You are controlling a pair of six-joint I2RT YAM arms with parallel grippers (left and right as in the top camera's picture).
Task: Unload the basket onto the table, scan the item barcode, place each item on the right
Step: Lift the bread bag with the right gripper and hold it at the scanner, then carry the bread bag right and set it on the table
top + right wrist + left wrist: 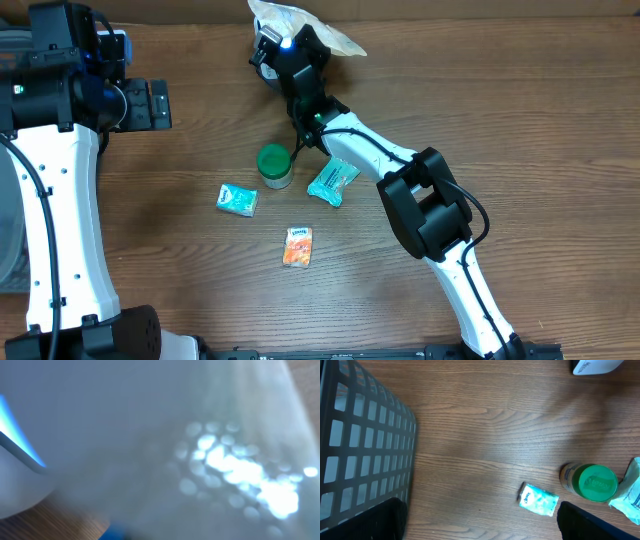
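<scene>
**Two arms, one item: the right one has it**

Far left, the left gripper point(160, 104) hangs with its fingers spread wide and nothing between them, beside a grey mesh basket point(365, 445). It is well apart from the work.

Mid-table lie a teal packet point(237, 200), a green-lidded jar point(275, 165), an orange sachet point(298, 246) and a teal pouch point(333, 181), all loose and untouched.

At the far middle, the right gripper point(287, 52) has its jaws pressed almost together. They seem to pinch the near-left end of a clear bag point(318, 30), whose blurred plastic fills the right wrist view; the contact itself is hidden. The bag's long axis runs left to right, trailing to the right of the fingers.

A blue glow point(287, 42) sits right at the gripper, possibly the scanner's light, though I cannot tell. The right arm is plainly nearer, so presenting the bag's barcode looks like its job.
</scene>
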